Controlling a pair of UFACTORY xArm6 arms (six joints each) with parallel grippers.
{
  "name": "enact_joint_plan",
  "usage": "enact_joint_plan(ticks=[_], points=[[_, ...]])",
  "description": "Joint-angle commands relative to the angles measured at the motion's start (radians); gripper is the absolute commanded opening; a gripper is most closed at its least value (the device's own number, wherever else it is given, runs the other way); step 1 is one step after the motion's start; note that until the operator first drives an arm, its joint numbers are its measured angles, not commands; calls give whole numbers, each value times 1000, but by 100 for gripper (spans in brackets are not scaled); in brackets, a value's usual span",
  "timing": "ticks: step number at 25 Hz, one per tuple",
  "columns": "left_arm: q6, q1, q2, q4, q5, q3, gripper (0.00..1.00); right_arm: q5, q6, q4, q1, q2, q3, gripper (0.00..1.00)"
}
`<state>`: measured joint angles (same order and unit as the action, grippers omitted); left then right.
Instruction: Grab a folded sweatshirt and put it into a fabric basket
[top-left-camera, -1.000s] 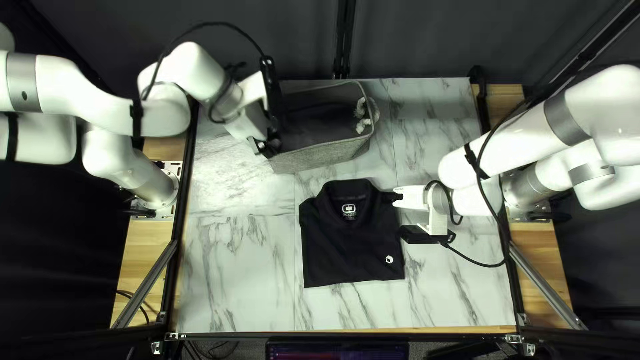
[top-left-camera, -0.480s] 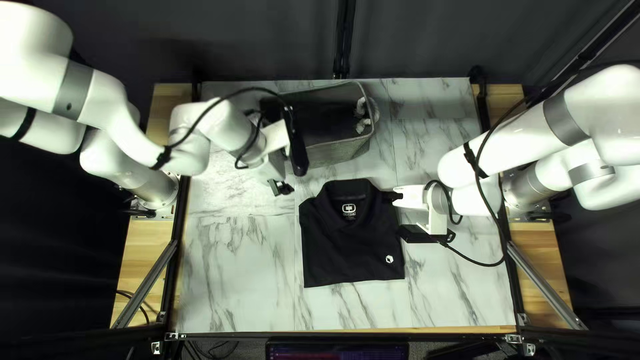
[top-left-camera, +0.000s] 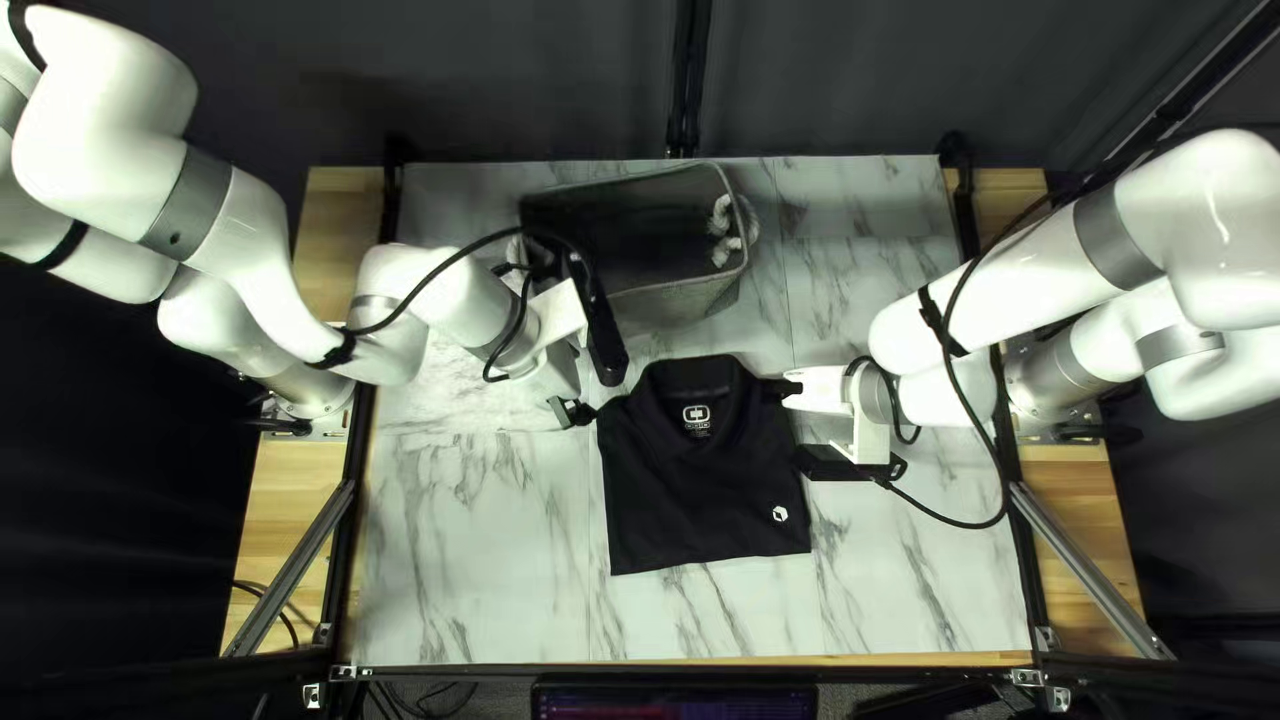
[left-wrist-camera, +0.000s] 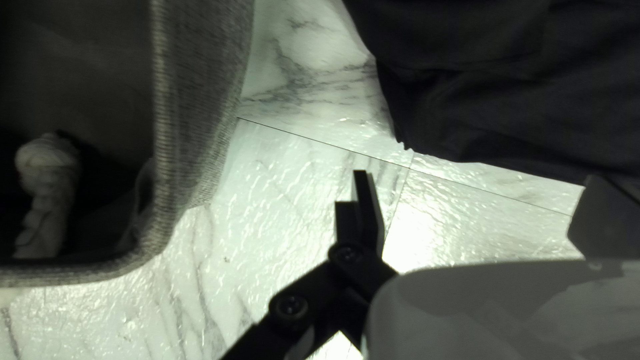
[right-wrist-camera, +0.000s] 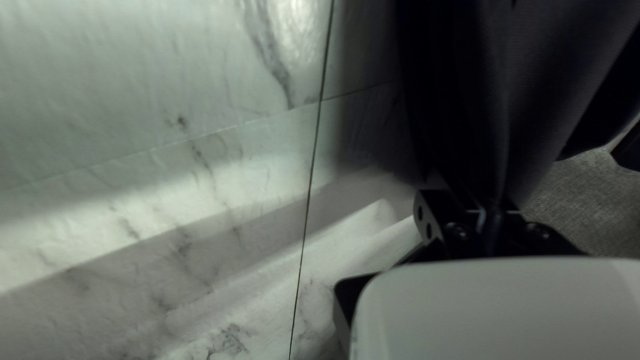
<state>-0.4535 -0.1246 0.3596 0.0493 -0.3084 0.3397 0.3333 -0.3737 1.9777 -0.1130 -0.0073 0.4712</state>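
The folded black collared shirt (top-left-camera: 694, 500) lies on the table in front of the grey fabric basket (top-left-camera: 660, 308). By the shirt's upper left corner is my left gripper (top-left-camera: 574, 414); on the collar's other side is my right gripper (top-left-camera: 791, 390). In the left wrist view, my left gripper (left-wrist-camera: 479, 193) has its fingers far apart, nothing between them, with the shirt (left-wrist-camera: 493, 100) ahead and the basket (left-wrist-camera: 200, 100) off to one side. In the right wrist view, my right gripper (right-wrist-camera: 490, 217) is shut on dark cloth of the shirt (right-wrist-camera: 460, 107), which rises in folds.
Knotted white rope (top-left-camera: 724, 230) forms a handle at the basket's right end. Marble-patterned tabletop (top-left-camera: 467, 560) extends around the shirt. Cables loop from both arms near their wrists, the right one hanging over the table (top-left-camera: 967, 574).
My left gripper has come from beside the basket toward the table's near edge and rightward, reaching the shirt's corner. The right wrist and the shirt have shifted very slightly.
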Motion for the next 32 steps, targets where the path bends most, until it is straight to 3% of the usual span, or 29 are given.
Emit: enact_joint_plan(ticks=[1,5,11,13,19,22,26,30,32], points=[[0,0,0,0,0,0,100,-1,-1,1,-3,2,2,0],[-4,-2,7,1,0,-8,100,-6,5,-2,0,3,2,0],[181,13,-40,181,11,31,100,-6,25,-24,-2,-10,-5,0],[285,16,-44,273,20,32,100,-4,22,-23,-3,-4,-1,0],[777,9,-81,701,38,56,100,3,23,-31,-8,-2,-1,0],[918,10,-79,810,40,52,100,10,12,-27,-11,0,-1,0],[911,-7,-77,815,56,42,100,16,1,-21,-16,3,0,0],[797,-55,-100,747,106,35,100,31,-19,-11,-27,-1,-10,0],[822,-66,-121,785,128,34,100,39,-31,-5,-35,-4,-15,0]])
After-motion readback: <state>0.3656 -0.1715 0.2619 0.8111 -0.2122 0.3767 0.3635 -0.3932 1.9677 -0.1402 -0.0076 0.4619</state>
